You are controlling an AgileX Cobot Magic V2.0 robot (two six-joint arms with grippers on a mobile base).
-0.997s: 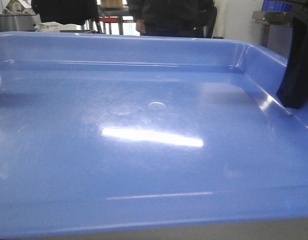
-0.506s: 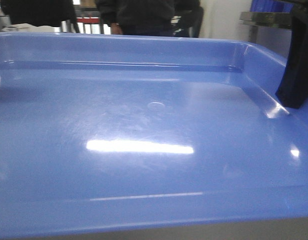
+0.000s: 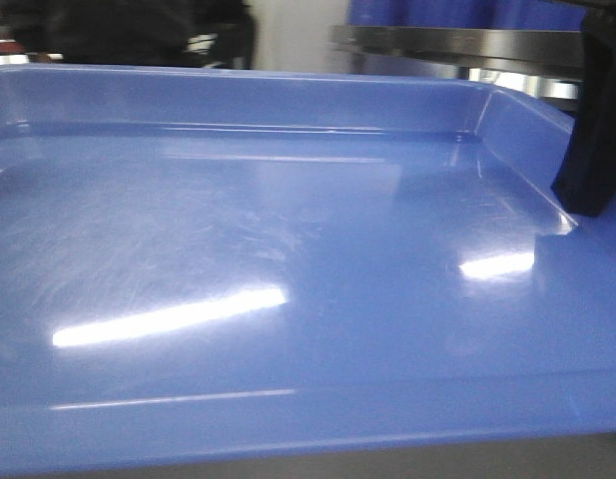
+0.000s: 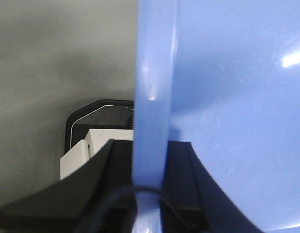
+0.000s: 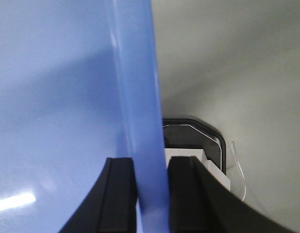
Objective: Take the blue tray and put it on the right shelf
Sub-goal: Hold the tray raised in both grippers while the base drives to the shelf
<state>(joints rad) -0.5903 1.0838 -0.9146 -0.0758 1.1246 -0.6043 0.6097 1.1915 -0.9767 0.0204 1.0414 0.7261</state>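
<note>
Between both grippers: large shallow light-blue glossy plastic tray (image 3: 288,249), held by its two side rims, steel shelf beyond its far right corner.
At tray's left rim, left gripper (image 4: 150,145) has its black fingers (image 4: 103,170) nearly closed, one on each side of the rolled edge, pinching it. At tray's right rim, right gripper (image 5: 150,162) does the same, narrow gap filled by the rim. Tray fills front view, approx level, w/ light streaks on its floor. Beyond tray's far right corner: shiny stainless-steel rack shelf (image 3: 467,45) w/ broad reflective lip; tray not on it. Above shelf, blurred blue shapes (image 3: 437,12), prob. bins. Beyond tray's far left edge, dark blurry mass (image 3: 118,25), can't tell what.
</note>
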